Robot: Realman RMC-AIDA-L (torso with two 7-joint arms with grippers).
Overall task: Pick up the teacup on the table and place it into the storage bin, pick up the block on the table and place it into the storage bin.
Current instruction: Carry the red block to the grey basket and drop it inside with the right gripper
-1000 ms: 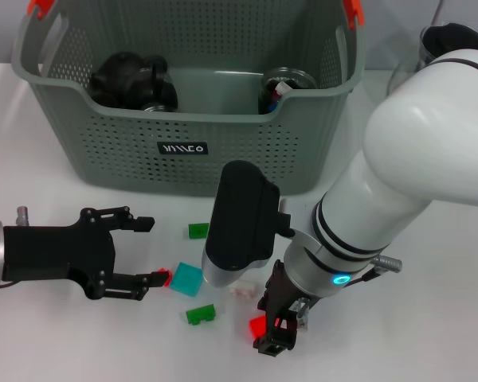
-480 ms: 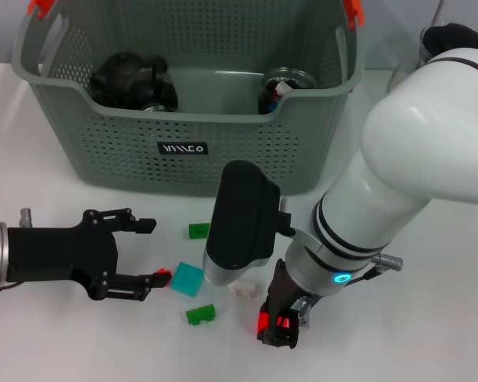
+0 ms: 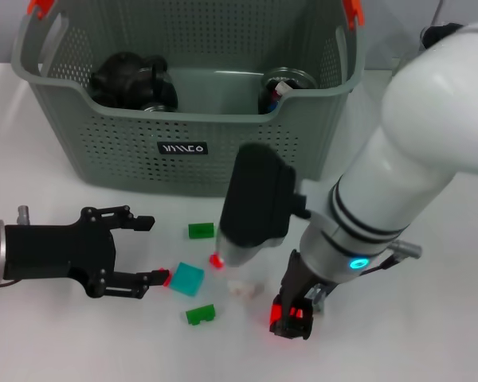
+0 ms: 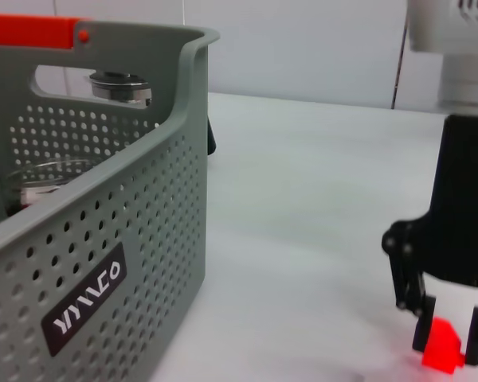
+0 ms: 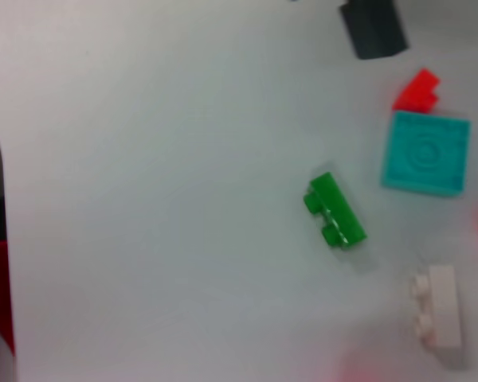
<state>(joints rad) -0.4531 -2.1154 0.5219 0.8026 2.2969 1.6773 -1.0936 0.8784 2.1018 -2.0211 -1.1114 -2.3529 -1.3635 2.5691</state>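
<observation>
The grey-green storage bin [image 3: 183,147] stands at the back of the table, its perforated wall close by in the left wrist view [image 4: 103,263]. A black rounded item [image 3: 131,79] and a glass jar [image 3: 283,87] lie inside it. No teacup shows on the table. My right gripper [image 3: 291,318] is shut on a red block [image 4: 442,354] just above the table, front right of the loose blocks. My left gripper [image 3: 153,251] is open low at the front left, its near fingertip beside a small red block [image 3: 166,277].
Loose on the table lie a teal square block [image 3: 187,279], two green blocks [image 3: 200,231] [image 3: 200,314], a white block [image 3: 240,288] and another small red block [image 3: 217,260]. My bulky right forearm [image 3: 259,207] hangs over them. Dark items stand at the back right [image 3: 434,36].
My right gripper has risen a little and shifted right with the red block in it, uncovering a small red block on the table. The left gripper has stayed put.
</observation>
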